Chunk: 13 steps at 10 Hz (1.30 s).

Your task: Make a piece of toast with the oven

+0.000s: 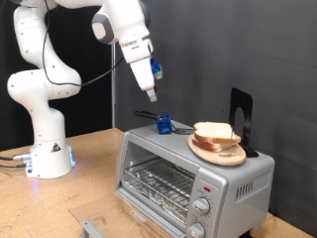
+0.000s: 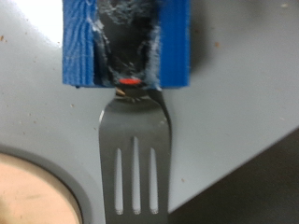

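On the wooden bench [image 1: 94, 149] stands the white arm [image 1: 45, 89], its base at the exterior view's left, its upper links bent over toward the middle. To the exterior view's right sits the oven [image 1: 193, 178], silver, its glass door open, the wire rack visible inside and apparently bare, knobs at its right end. On the oven's top rests a round wooden plate [image 1: 218, 152] with the toast [image 1: 215, 133] stacked on it, pale with a tan crust; a black stand [image 1: 241, 117] rises just behind the plate. Near it on the oven top lies a small blue block [image 1: 164, 124] with a dark handle.

The jaws [image 1: 151, 96] hang in the air above the oven's left end, apart from the toast. They are open and empty above a blue-handled spatula [image 2: 135, 159], whose slotted metal blade shows in the wrist view over the grey oven top, with the plate's rim at one corner.

As I judge it, little is done: the tool is not yet in hand, the bread is not yet in the oven, though the door is already open
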Each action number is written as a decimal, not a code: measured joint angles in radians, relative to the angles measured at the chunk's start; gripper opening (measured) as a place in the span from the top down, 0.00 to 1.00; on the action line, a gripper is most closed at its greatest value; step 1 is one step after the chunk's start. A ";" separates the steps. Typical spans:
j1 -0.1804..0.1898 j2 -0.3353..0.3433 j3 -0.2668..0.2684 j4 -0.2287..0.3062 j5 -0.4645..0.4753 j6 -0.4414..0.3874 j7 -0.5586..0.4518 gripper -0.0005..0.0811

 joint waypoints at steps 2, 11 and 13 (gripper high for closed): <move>0.002 0.038 0.007 -0.023 0.015 0.069 -0.024 0.00; 0.035 0.201 0.048 -0.031 0.066 0.233 -0.078 0.00; 0.043 0.209 0.049 -0.031 0.089 0.252 -0.080 0.00</move>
